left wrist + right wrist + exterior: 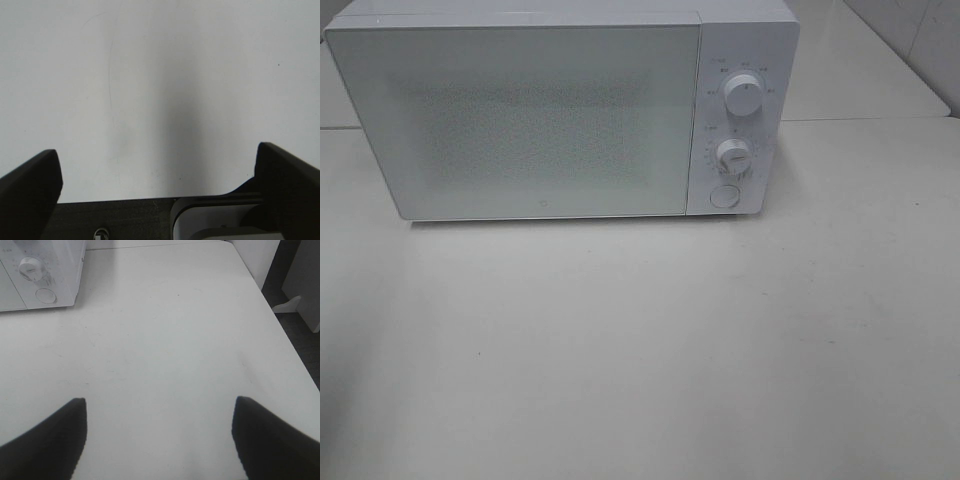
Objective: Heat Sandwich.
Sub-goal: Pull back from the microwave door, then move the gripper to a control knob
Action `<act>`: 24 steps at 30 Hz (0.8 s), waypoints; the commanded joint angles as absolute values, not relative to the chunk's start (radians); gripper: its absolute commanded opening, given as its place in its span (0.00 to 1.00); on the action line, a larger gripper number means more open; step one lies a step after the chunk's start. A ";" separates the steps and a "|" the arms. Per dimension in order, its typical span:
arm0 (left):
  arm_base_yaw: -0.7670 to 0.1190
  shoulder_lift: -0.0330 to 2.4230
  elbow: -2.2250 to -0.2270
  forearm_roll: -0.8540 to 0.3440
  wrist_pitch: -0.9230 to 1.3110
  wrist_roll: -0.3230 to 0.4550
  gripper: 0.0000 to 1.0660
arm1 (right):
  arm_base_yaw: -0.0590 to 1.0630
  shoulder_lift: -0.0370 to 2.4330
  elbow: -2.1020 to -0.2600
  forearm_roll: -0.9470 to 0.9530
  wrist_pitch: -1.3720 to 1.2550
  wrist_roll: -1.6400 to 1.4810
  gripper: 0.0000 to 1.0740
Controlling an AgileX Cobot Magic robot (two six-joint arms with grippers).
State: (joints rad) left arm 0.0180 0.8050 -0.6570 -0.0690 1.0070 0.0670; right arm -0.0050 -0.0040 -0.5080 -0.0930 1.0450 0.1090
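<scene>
Microwave point(540, 115): in the exterior high view it stood at the 12 o'clock end of the table point(640, 350), well apart from the near edge.
Door point(515, 120): shut, pale and frosted; nothing could be read through it.
Controls: the upper knob point(744, 97) sat at 12 o'clock of the lower knob point(733, 155), and the round button point(724, 196) at 6 o'clock of both. All were on the panel at 3 o'clock of the door.
Sandwich: its place could not be told from any view.
Left gripper point(157, 155): in the left wrist view it was released, with dark fingers point(30, 195) spread wide above the tabletop and nothing between them.
Scratch point(110, 90): a faint curved line ran over the tabletop ahead of the left fingers.
Right gripper point(160, 404): in the right wrist view it was released, jaws apart over the table and grasping nothing.
Microwave corner: it lay ahead of the right gripper and well apart, with the lower knob and round button facing it.
Floor point(300, 355): dark, beyond the table's side edge.
</scene>
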 commanded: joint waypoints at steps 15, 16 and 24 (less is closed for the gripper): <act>0.022 0.220 -0.495 -0.052 1.030 0.016 0.97 | -0.013 -0.031 -0.507 -0.095 1.037 0.101 0.71; 0.022 0.159 -0.495 -0.049 1.030 0.019 0.97 | -0.013 -0.031 -0.507 -0.095 1.037 0.101 0.71; 0.022 -0.014 -0.495 -0.046 1.030 0.023 0.97 | -0.013 -0.031 -0.507 -0.095 1.037 0.101 0.71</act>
State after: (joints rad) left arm 0.0180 0.0170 -0.4990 -0.0450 1.0340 0.0240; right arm -0.0050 -0.0040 -0.5080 -0.0930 1.0450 0.1090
